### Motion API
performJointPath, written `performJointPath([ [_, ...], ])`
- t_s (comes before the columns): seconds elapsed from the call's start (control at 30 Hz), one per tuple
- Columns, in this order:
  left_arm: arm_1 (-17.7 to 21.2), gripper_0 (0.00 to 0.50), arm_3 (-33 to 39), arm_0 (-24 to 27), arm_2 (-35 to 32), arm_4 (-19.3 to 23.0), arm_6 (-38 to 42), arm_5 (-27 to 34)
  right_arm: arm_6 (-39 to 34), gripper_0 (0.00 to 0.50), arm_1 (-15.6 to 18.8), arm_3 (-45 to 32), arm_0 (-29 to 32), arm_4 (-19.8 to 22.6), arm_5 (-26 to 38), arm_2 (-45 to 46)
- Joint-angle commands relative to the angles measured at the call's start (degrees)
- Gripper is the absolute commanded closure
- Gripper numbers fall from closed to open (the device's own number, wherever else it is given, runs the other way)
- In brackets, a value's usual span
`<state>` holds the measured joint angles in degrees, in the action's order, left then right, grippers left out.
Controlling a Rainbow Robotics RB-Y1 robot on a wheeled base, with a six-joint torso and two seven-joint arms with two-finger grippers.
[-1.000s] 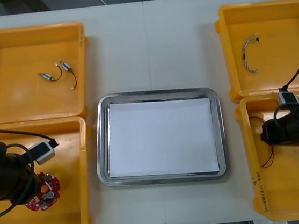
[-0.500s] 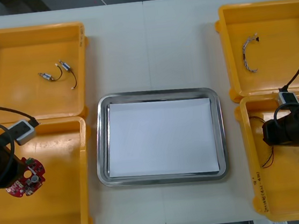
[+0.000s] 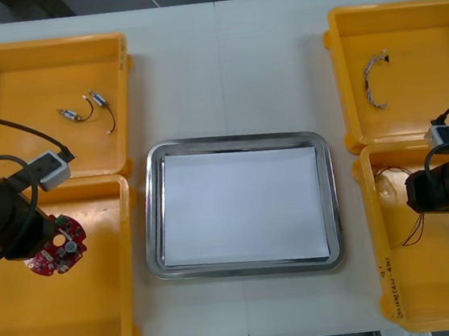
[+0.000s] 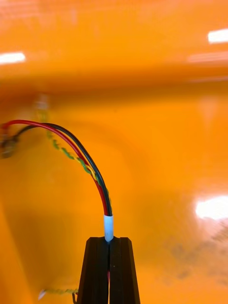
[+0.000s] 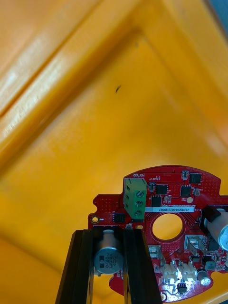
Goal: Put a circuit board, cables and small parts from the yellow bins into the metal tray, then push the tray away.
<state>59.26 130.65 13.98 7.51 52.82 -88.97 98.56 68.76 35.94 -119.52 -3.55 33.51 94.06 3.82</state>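
Note:
A round red circuit board (image 3: 57, 249) hangs over the near left yellow bin (image 3: 103, 311). My left gripper (image 5: 108, 240) is shut on the grey can-shaped part of the circuit board (image 5: 166, 223); in the front view the left gripper (image 3: 44, 237) sits at the board's left edge. In the near right bin (image 3: 433, 290), my right gripper (image 4: 109, 243) is shut on the white-sleeved middle of a red and yellow cable (image 4: 78, 151) with a black strand. The cable (image 3: 409, 224) trails from the right gripper (image 3: 412, 195) toward the bin's left wall.
The metal tray (image 3: 151, 225), white inside, lies between the bins. The far left bin (image 3: 5, 96) holds small metal parts (image 3: 88, 109) with short wires. A twisted blue and white cable (image 3: 373, 84) lies in the far right bin (image 3: 427, 23).
The right gripper has shut on the middle of the cable and risen a little. The left arm has carried the board away from the table's near edge.

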Motion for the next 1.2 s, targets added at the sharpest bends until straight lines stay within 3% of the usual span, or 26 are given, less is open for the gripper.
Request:
performJointPath([
  [0.03, -2.6, 0.5, 2.9, 5.7, 2.3, 0.6, 13.3, 2.7, 0.9, 0.5, 1.6, -6.3, 0.7, 3.8, 4.2, 6.2],
  [0.17, -4.2, 0.5, 3.0, 8.4, 5.0, 0.2, 17.3, 3.4, 1.0, 0.5, 3.6, -8.9, 0.6, 8.8, 8.0, 10.2],
  [0.4, -9.0, 0.5, 3.5, 14.3, 13.5, -4.8, 28.2, 3.6, 1.1, 0.5, 7.4, -13.1, 0.6, 17.6, 14.8, 17.5],
  [0.6, -13.4, 0.5, 3.1, 18.2, 20.1, -8.7, 35.4, 3.6, 0.8, 0.5, 12.2, -14.6, 0.6, 21.9, 15.9, 20.6],
  [0.93, -19.0, 0.5, 1.1, 22.2, 29.8, -15.4, 44.6, 3.6, 2.5, 0.5, 17.4, -16.0, 0.2, 29.9, 15.9, 21.0],
  [1.2, -20.9, 0.5, -2.9, 22.7, 35.5, -20.2, 47.0, 0.8, 3.7, 0.5, 23.3, -18.4, -0.4, 31.2, 14.8, 17.8],
])
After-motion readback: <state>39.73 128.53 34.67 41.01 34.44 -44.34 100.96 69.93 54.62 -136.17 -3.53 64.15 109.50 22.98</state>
